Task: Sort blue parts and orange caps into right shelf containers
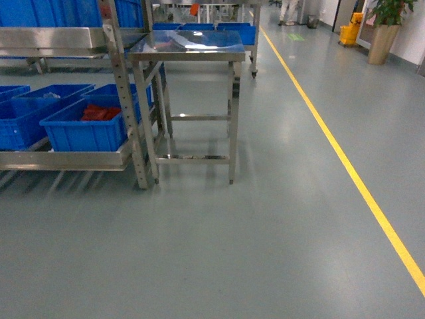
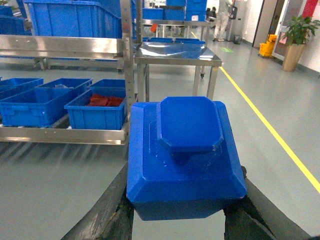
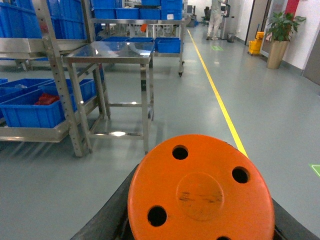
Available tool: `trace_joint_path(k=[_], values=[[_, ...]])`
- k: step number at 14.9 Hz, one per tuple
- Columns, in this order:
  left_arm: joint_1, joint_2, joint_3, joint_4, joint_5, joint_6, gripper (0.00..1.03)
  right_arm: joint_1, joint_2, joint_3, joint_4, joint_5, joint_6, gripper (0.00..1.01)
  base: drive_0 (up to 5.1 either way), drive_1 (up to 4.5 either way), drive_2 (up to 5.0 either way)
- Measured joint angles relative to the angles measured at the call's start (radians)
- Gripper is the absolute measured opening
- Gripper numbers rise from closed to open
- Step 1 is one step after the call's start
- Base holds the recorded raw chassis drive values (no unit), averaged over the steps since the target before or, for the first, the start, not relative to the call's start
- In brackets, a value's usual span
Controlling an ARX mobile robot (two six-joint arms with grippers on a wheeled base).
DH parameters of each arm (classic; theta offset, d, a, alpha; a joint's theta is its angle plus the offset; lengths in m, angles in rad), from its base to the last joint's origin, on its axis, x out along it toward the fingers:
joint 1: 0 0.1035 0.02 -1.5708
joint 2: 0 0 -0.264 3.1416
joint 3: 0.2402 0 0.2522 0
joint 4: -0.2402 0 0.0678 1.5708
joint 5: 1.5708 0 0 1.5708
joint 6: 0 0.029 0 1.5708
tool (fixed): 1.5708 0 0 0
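Currently, item log, risks first:

- Risk 1: blue part (image 2: 186,160) sits high between the left gripper (image 2: 180,220) fingers, only its lower edges seem caught. A jolt while the base rolls could tip it out; judgement only.
- Risk 2: orange cap (image 3: 200,192) is wide, flat, smooth. It looks prone to sliding in the right gripper (image 3: 200,232) if the wrist tilts.
- Risk 3: steel table (image 1: 189,46) stands just beside the shelf rack (image 1: 123,86). A loaded arm swinging toward the crates could clip a table leg or rack post.
- Risk 4: mis-sort. One blue crate (image 1: 89,126) on the low shelf already holds red/orange pieces; neighbouring crates (image 1: 26,109) look alike, contents unclear.

Grippers:
- L: fingers less than half open, closed against the blue part's sides; part fills about a fifth of the wrist view.
- R: fingers mostly hidden under the cap, apparently clamped on its rim; exact opening can't be read.
- Neither arm shows in head view.

Location: both task items are in hand, well apart from the crates, which are ahead-left on the rack.
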Motion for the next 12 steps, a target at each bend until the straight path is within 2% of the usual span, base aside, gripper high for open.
trace_joint_path(k=[12], values=[[0.0, 0.0, 0.0, 0.0, 0.0, 0.0, 0.41, 0.0, 0.0, 0.0, 0.0, 0.0, 0.0, 0.44, 0.0, 4.32, -4.3]])
